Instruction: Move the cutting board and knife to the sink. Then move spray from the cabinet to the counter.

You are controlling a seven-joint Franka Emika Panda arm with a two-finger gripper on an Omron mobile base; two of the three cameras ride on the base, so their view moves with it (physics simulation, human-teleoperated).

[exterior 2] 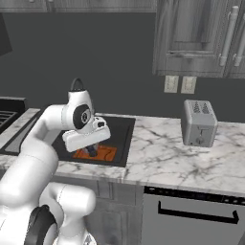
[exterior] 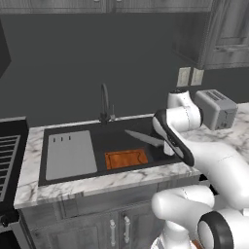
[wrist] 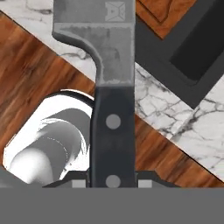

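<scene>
Here, end effector clamped on knife handle, blade held by sink's front edge, board lying in basin, toaster on tabletop right.

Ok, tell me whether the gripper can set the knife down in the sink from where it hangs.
No, it must first move farther over the sink. The gripper holds the knife by its black handle in front of the sink, with the cutting board already lying in the basin and the counter's front edge below the knife.
</scene>
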